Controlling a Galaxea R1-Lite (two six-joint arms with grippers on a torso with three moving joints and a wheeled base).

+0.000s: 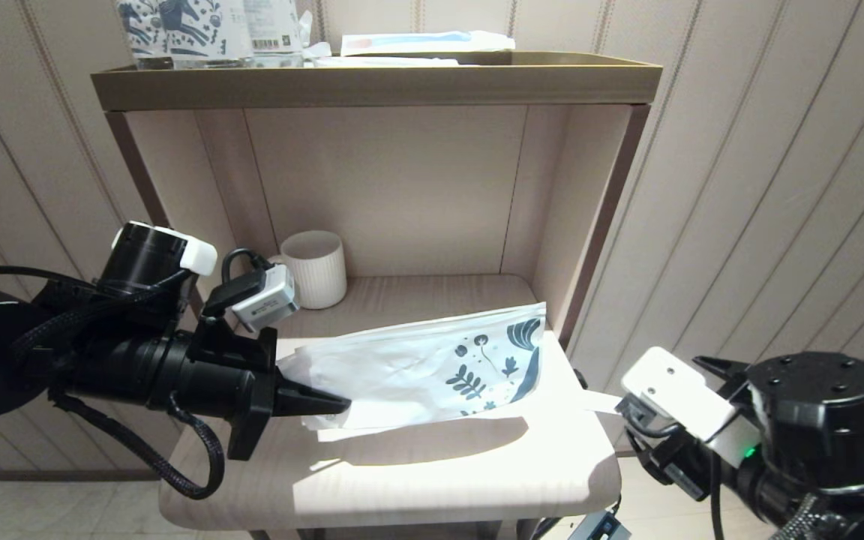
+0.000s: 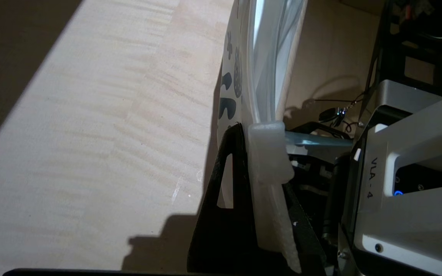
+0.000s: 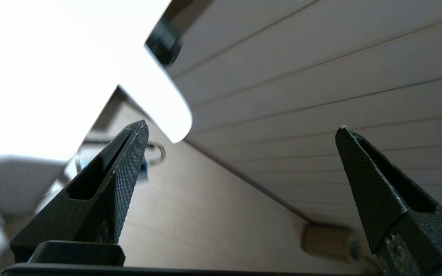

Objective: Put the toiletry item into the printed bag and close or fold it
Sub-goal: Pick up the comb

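The printed bag (image 1: 417, 367) hangs level just above the table (image 1: 402, 480), its blue leaf print at the right end. My left gripper (image 1: 331, 405) is shut on the bag's plain left end. In the left wrist view the fingers (image 2: 236, 161) pinch the bag (image 2: 230, 76) beside its white slider (image 2: 269, 153). The toiletry item (image 1: 598, 403), a slim white stick, pokes out past the table's right edge from below the bag. Its rounded end (image 3: 169, 115) shows just above one finger of my right gripper (image 3: 242, 128), which is open and holds nothing. Whether the stick sits inside the bag is hidden.
A white ribbed cup (image 1: 314, 268) stands at the back left of the niche. The top shelf (image 1: 372, 82) carries horse-printed packs (image 1: 177, 26) and a white-and-blue packet (image 1: 424, 41). The niche's side panel (image 1: 597, 225) rises at the right. My right arm (image 1: 777, 435) is low, beside the table.
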